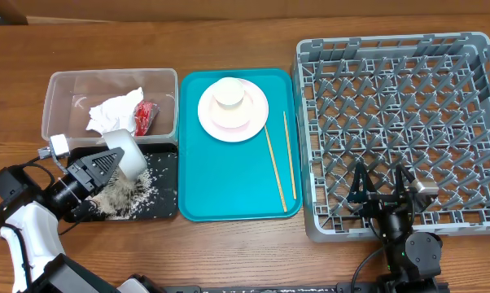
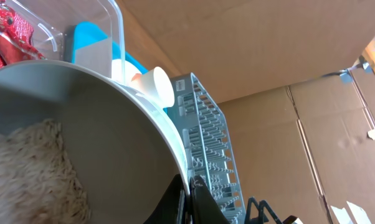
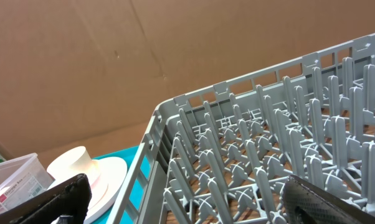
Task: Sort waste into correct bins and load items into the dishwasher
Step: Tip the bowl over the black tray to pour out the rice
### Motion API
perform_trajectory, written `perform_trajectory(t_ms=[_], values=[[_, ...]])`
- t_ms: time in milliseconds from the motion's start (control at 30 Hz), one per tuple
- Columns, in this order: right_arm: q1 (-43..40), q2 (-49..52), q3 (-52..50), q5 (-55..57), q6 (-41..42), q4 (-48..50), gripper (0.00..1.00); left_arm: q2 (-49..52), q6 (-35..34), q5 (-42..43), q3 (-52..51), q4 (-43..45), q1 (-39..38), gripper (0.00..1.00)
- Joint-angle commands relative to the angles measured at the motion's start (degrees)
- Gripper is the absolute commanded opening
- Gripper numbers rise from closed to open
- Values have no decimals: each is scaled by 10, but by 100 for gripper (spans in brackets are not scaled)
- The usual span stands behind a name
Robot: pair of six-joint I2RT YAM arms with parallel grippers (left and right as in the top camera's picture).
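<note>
My left gripper [image 1: 107,161] is shut on the rim of the white bowl [image 1: 124,151] and holds it tipped over the black tray [image 1: 165,155]. Rice [image 1: 123,192] lies spilled in the tray, and more rice [image 2: 32,165] is still in the bowl. The clear tub [image 1: 66,89] holds the crumpled napkin [image 1: 113,112] and the red wrapper [image 1: 146,117]. The white cup [image 1: 228,92] sits upside down on the pink plate [image 1: 251,122] on the teal tray [image 1: 229,179]. Two chopsticks [image 1: 276,167] lie on that tray's right side. My right gripper [image 1: 382,187] is open and empty over the grey rack [image 1: 400,122].
The rack fills the right half of the table. The wooden table shows along the front edge. Cardboard walls stand behind the table in the wrist views.
</note>
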Motion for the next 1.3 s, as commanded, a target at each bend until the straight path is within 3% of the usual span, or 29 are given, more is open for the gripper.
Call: perform_trajectory(t_ms=[0, 533, 967, 1267], values=[[-4, -5, -6, -3, 0, 3, 100, -9, 10, 25, -4, 1, 3, 4], [-4, -5, -6, -3, 0, 3, 100, -9, 2, 102, -4, 4, 7, 4], [-4, -5, -6, -3, 0, 3, 100, -9, -64, 103, -4, 11, 6, 4], [-4, -5, -6, -3, 0, 3, 100, -9, -67, 103, -4, 22, 6, 4]])
